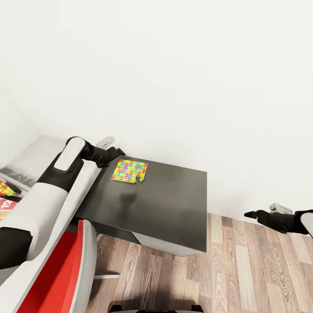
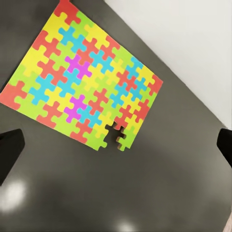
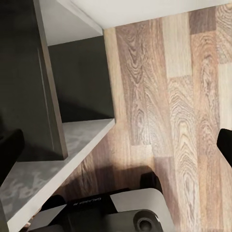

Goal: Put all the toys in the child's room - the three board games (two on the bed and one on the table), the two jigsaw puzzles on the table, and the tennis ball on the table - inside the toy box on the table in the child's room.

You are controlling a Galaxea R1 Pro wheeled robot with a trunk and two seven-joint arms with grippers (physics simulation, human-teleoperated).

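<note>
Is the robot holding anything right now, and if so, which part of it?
Nothing is held. The left pincer hangs open above the multicoloured flat jigsaw puzzle on the dark table; the right pincer is open over the wooden floor.

Illumination is bright, even and diffuse in all three views. The wall point(image 1: 174, 65) renders nearly pure white, close to overexposed, with a faint grey gradient toward its left corner. The dark tabletop point(image 1: 174, 204) carries a soft, blurred shadow patch below the jigsaw puzzle point(image 1: 129, 170). In the left wrist view, two diffuse glare spots sit on the glossy tabletop point(image 2: 159, 183); puzzle point(image 2: 82, 77) colours are saturated and edges sharp. In the right wrist view, a soft dark shadow lies on the wood floor point(image 3: 193, 96) beside the robot base point(image 3: 125, 212). Focus is uniform; straight edges in the head view splay outward, indicating wide-angle distortion.
</note>
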